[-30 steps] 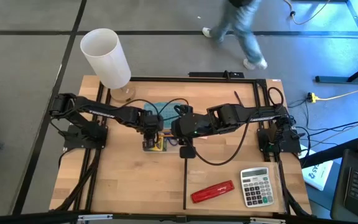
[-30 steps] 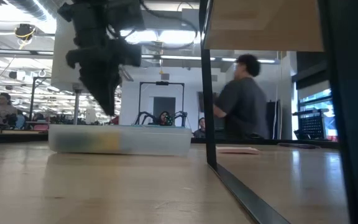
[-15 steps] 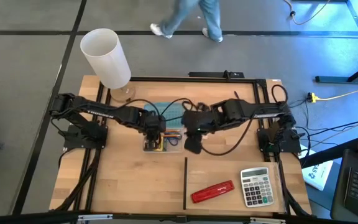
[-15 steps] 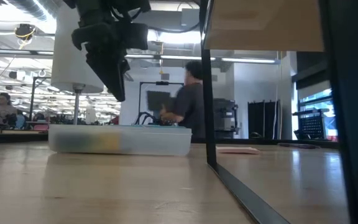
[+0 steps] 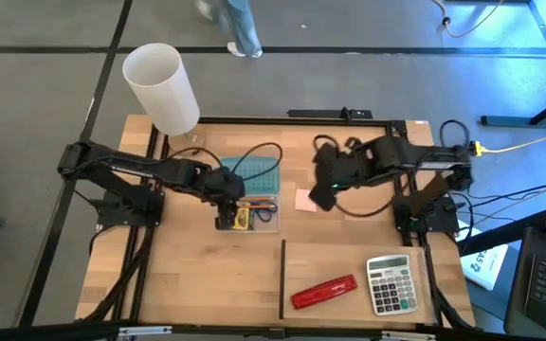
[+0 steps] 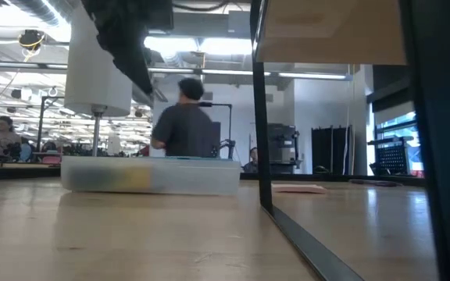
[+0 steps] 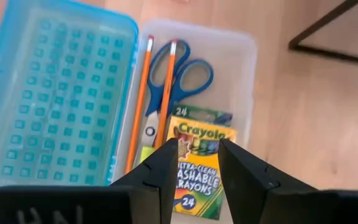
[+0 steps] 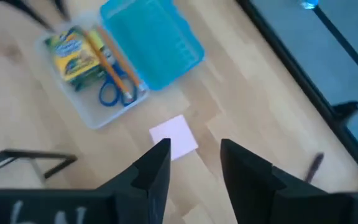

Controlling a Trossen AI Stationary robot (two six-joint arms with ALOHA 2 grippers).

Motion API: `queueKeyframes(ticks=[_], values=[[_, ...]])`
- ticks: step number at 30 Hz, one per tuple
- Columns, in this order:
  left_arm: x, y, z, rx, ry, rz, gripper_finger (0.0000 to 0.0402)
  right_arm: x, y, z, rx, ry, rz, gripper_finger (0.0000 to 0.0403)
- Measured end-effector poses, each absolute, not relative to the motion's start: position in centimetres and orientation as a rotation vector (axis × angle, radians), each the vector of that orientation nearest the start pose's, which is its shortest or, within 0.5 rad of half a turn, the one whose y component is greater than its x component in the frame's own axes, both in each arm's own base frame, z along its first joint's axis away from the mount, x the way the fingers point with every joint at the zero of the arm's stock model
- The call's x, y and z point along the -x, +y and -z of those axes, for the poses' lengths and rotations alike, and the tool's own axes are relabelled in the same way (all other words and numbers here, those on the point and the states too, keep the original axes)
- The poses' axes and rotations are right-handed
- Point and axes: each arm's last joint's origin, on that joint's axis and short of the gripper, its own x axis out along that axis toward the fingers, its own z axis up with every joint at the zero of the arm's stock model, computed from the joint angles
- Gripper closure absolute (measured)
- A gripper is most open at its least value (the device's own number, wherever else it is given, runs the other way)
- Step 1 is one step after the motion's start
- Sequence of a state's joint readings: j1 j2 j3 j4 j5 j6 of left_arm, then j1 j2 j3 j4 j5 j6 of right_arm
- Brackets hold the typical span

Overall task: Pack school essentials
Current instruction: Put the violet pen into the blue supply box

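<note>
An open clear case (image 5: 250,216) lies at mid table, its blue lid (image 5: 260,171) flat on the far side. In it lie a yellow-green crayon box (image 7: 197,169), blue-handled scissors (image 7: 178,78) and two orange pencils (image 7: 139,102). My left gripper (image 7: 197,152) hangs open above the crayon box, nothing between its fingers. A pink sticky-note pad (image 8: 174,138) lies flat on the wood right of the case. My right gripper (image 8: 191,163) is open above and near the pad, apart from it. A thin dark thing, perhaps a pen (image 8: 316,163), lies farther right.
A white cylinder (image 5: 162,87) stands at the far left corner. A red stapler (image 5: 323,291) and a grey calculator (image 5: 391,284) lie at the near right. A black bar (image 5: 282,279) runs to the near edge. A person walks beyond the far edge.
My left gripper has risen from the case, still over the crayon box. My right gripper has swung away from the case toward the table's right and far side and has rolled; the pink pad now shows beside it. The case has stayed put.
</note>
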State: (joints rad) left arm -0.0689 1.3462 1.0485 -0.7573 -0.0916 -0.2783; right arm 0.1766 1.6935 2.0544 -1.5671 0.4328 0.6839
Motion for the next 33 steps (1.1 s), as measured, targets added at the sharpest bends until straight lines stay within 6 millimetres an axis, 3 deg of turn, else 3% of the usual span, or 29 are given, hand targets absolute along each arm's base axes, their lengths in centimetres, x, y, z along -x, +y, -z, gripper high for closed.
queueKeyframes(ticks=[7,11,17,25,33], values=[[-24.5,-1.5,-28.5,0.186,0.933,-0.155,0.0294,-23.3,0.9,-39.6,-0.462,0.990,0.857,0.0261],[-24.2,-1.5,-29.0,0.190,0.907,-0.152,0.0294,-21.3,-0.7,-37.8,-0.635,0.981,1.005,0.0261],[-24.1,-1.5,-29.1,0.192,0.905,-0.153,0.0294,-20.9,-3.1,-34.6,-0.710,1.082,1.098,0.0261],[-24.1,-1.4,-29.1,0.231,0.891,-0.222,0.0294,-21.0,-6.6,-30.8,-0.694,1.220,1.001,0.0261],[-24.1,-1.2,-29.1,0.241,0.879,-0.273,0.0294,-20.1,-9.3,-28.8,-0.741,1.221,1.075,0.0261]])
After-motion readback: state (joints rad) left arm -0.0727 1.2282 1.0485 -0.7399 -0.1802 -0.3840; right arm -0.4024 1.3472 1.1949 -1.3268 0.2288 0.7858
